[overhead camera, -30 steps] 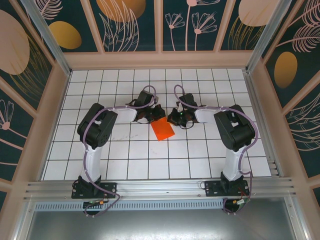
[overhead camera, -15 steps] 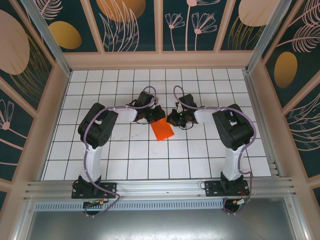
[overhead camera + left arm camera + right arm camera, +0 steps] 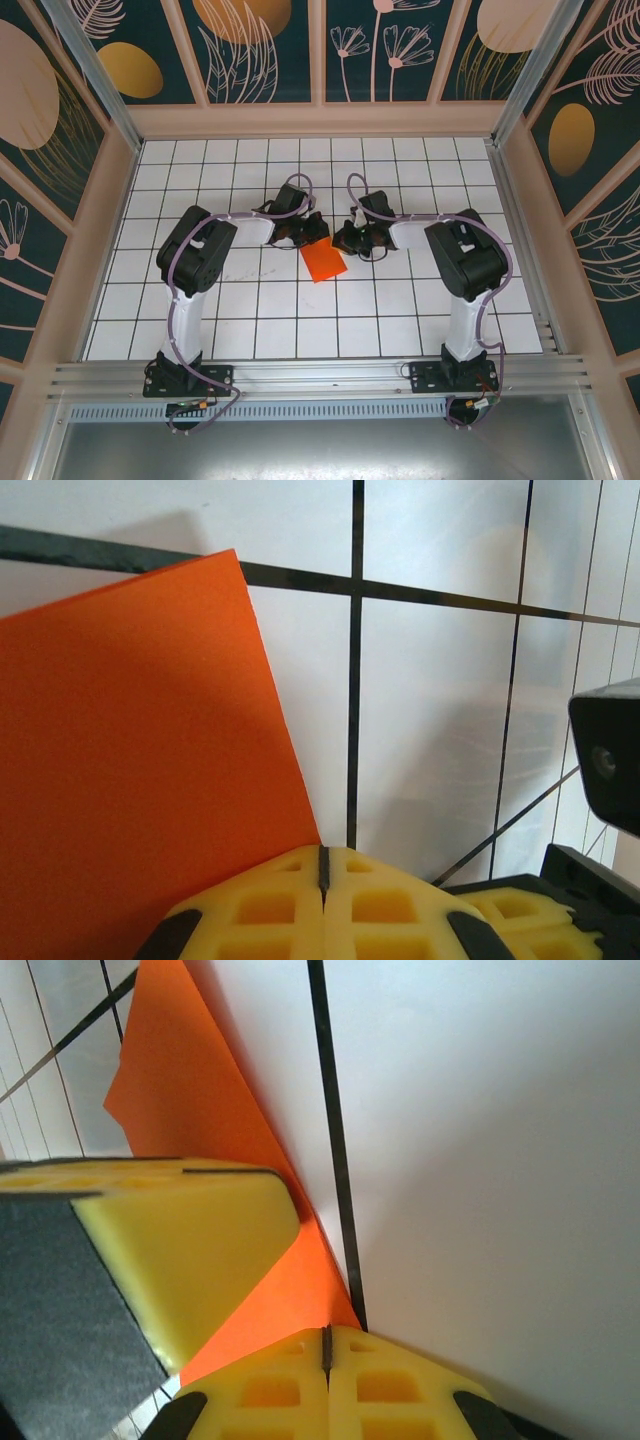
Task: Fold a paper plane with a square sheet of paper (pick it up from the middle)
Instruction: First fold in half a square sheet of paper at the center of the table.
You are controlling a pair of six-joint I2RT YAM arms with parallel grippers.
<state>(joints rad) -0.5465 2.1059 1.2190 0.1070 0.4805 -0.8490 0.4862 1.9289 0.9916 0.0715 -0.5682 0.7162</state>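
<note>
One orange sheet (image 3: 323, 263) | two hands | left hand (image 3: 322, 858) closed at sheet edge | right hand (image 3: 326, 1336) closed at sheet corner

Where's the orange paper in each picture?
Top camera: orange paper near the picture's middle.
Left wrist: paper covers the left side, one corner pointing up.
Right wrist: paper is a slanted strip from top left down to bottom middle.
Shared landmark: the black grid lines beside the paper.

Beyond the paper (image 3: 323, 263), left hand (image 3: 311, 236) crowds right hand (image 3: 346, 239).
</note>
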